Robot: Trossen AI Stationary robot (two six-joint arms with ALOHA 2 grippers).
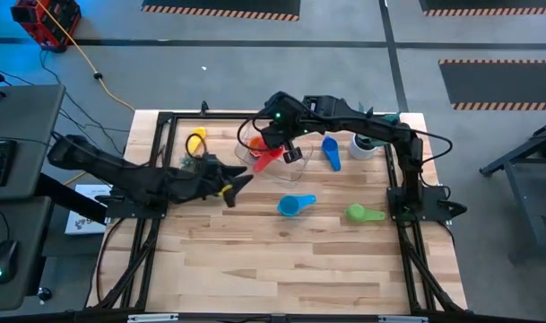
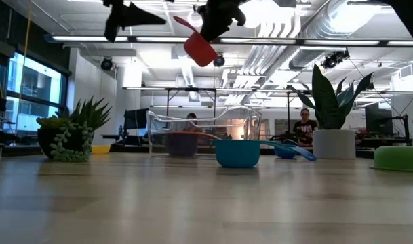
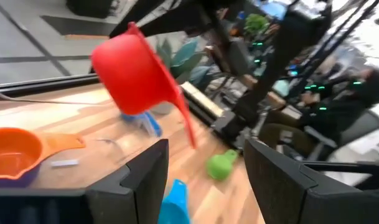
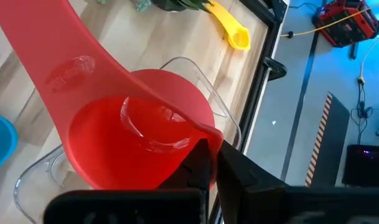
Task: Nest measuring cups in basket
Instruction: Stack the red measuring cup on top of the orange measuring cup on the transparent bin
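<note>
The red measuring cup [image 1: 265, 160] hangs in my right gripper [image 1: 280, 148], shut on it above the clear basket [image 1: 247, 152]. An orange cup [image 3: 15, 149] sits inside the basket, nested in a darker cup. The yellow cup [image 1: 195, 141] lies on the table left of the basket, the blue cup [image 1: 331, 152] to its right, and the light blue cup [image 1: 295, 205] and green cup [image 1: 362, 213] lie nearer. My left gripper [image 1: 239, 186] hovers open, just near-left of the basket, holding nothing. My right gripper pinches the red cup by its bowl rim [image 4: 195, 134], on the side away from the handle, with the rim between the two fingers. The cup is lifted clear above the basket [image 2: 201, 47] and tilted, its handle [image 4: 46, 50] pointing away from the gripper.
A small green plant [image 1: 196, 161] stands beside my left gripper. A white pot with a plant [image 1: 362, 144] stands at the far right. The near half of the wooden table [image 1: 281, 269] holds no objects. People sit in the room beyond the table.
</note>
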